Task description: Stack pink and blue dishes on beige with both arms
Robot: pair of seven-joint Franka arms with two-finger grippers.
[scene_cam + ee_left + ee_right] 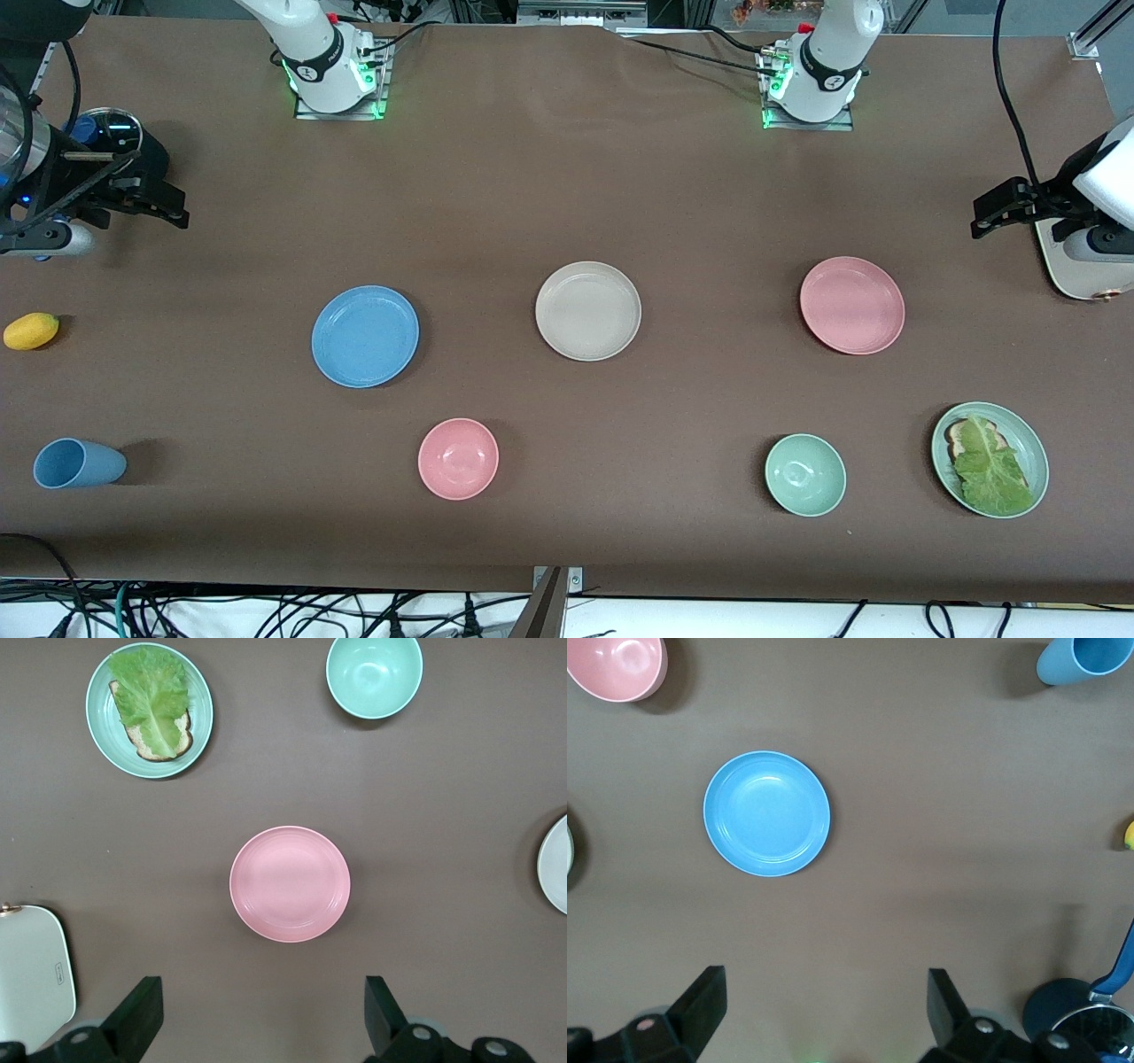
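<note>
Three equal plates lie in a row across the middle of the table. The beige plate [587,310] is in the centre. The sky blue plate [365,336] lies toward the right arm's end and the salmon pink plate [851,305] toward the left arm's end. My left gripper [997,211] hangs open and empty high over the table's end, and its wrist view shows the pink plate [290,883] below its gripper [264,1010]. My right gripper [166,206] hangs open and empty over the other end, with the blue plate [766,813] below its gripper [827,1010].
Nearer the front camera stand a blue cup [78,462] on its side, a small pink bowl [458,458], a green bowl [804,474] and a green plate [1038,454] with lettuce. A lemon [31,330] and a lidded pot [108,131] sit at the right arm's end, a white board [1074,270] at the left arm's.
</note>
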